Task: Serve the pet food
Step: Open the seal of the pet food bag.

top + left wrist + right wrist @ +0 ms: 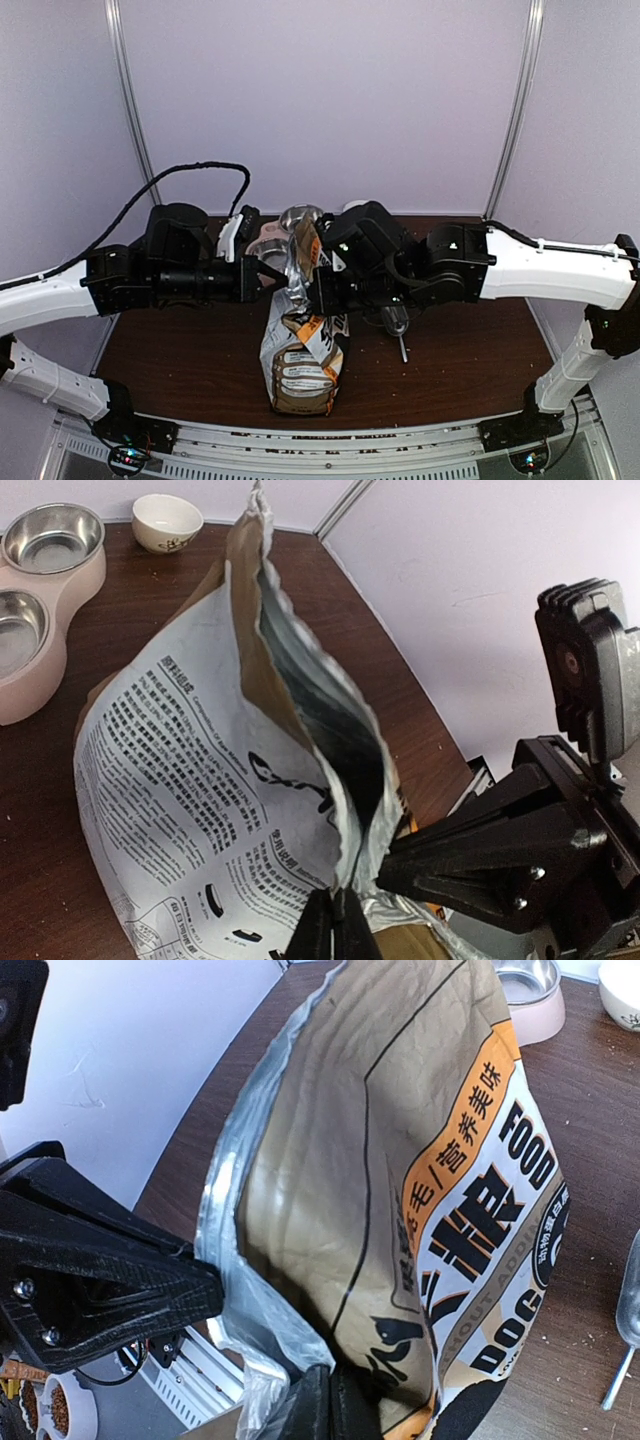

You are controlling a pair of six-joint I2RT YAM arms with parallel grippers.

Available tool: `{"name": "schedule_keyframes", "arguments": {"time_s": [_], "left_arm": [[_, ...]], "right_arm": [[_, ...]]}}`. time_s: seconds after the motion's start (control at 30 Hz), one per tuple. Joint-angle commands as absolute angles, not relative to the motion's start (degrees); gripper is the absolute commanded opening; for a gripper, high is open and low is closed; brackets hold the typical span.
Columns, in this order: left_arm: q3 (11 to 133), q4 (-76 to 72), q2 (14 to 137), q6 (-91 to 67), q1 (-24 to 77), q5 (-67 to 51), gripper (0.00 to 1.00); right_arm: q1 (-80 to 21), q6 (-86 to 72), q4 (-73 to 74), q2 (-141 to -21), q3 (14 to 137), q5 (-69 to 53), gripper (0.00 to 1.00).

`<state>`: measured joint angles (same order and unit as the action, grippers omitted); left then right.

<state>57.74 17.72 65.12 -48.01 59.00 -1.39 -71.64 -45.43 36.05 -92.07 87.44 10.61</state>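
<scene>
You've got the left gripper (335, 920) and right gripper (330, 1397) each clamped on opposite sides of the pet food bag's (300, 362) open top, the bag standing mid-table (460, 345) between them.

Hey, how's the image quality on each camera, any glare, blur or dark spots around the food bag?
Top view: dim with a purplish cast, silver lining of the bag glinting. Left wrist view: evenly lit, bag print sharp, steel bowls mildly reflective. Right wrist view: bright, lining edge shiny, scoop at the frame edge soft.
</scene>
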Motion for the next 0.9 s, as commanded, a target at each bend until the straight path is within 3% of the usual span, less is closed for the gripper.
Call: {"name": "schedule_keyframes", "arguments": {"time_s": [0.0,0.6,0.77,0.87], "left_arm": [[58.1,17.34,62.5,-48.29,58.4,1.39,0.0],[60.88,17.42,63.0,-46.6,58.01,-1.09,0.0],[67.05,22.28,66.18,-43.51,58.0,0.08,0.3],[69.65,23.17,68.12,-42.37,57.92,0.04,0.55]], "right_arm": [[-69.38,-45.44,44.64,-90.24,85.43,17.71,0.0],[-69.26,-42.46,35.59,-81.87,83.2,8.7,0.0],[-69.26,-41.45,32.51,-80.5,82.81,3.88,0.0],[-69.27,-41.22,31.78,-80.1,82.8,2.56,0.0]]}}
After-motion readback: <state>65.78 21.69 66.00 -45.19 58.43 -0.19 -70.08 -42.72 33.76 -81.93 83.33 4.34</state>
